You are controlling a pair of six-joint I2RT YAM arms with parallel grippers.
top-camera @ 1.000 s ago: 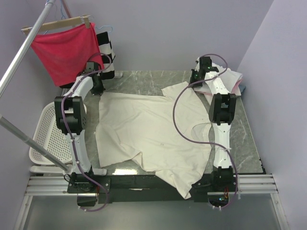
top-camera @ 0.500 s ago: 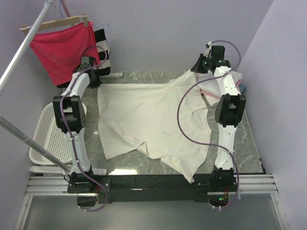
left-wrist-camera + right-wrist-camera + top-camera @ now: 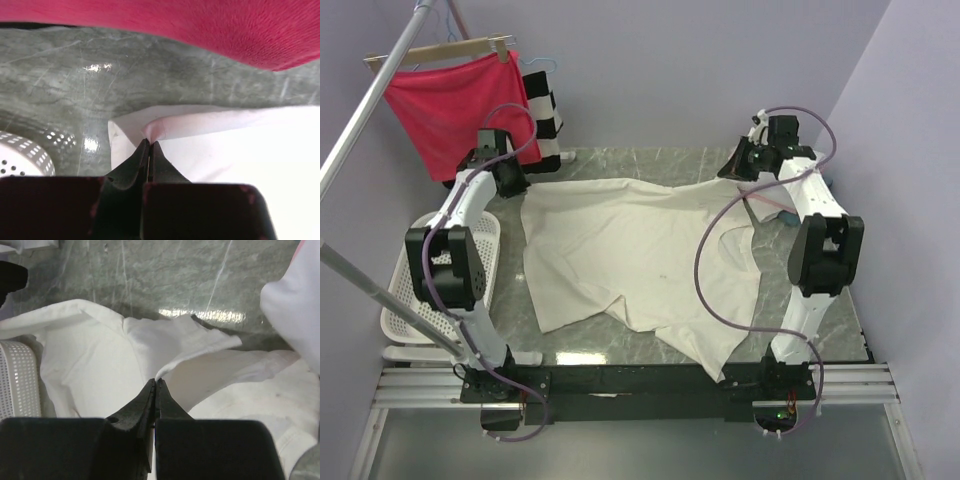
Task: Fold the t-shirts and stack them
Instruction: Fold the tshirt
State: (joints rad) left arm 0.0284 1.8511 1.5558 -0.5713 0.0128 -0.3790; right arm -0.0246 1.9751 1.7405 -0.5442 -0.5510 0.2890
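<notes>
**Q:** What does the overhead view show?

**A:** A cream t-shirt [image 3: 640,255] lies spread on a grey marbled table [image 3: 840,300], its neck opening toward the right. Both arms reach to the cloth's far edge. In its wrist view, the left gripper [image 3: 149,144] is clamped tight on a small fold at the shirt's far left corner, well above the table. The right gripper [image 3: 155,381] is likewise clenched on fabric by the far right sleeve and lifts it too.

**Q:** What has changed over the last second?

**A:** The arms have drawn apart and away from their bases. The far edge was slack and bunched, and it now runs nearly straight between the two grips. The near corner, which hung over the table's front edge, has been dragged back to about that edge. The left elbow has swung out over a white basket [image 3: 405,300]. A red cloth [image 3: 450,110] hangs behind.

**Q:** What does that mean for the job?

**A:** This is probably the flattening step. The shirt looks tensioned but still rumpled near the front, and no fold has been made yet
</notes>
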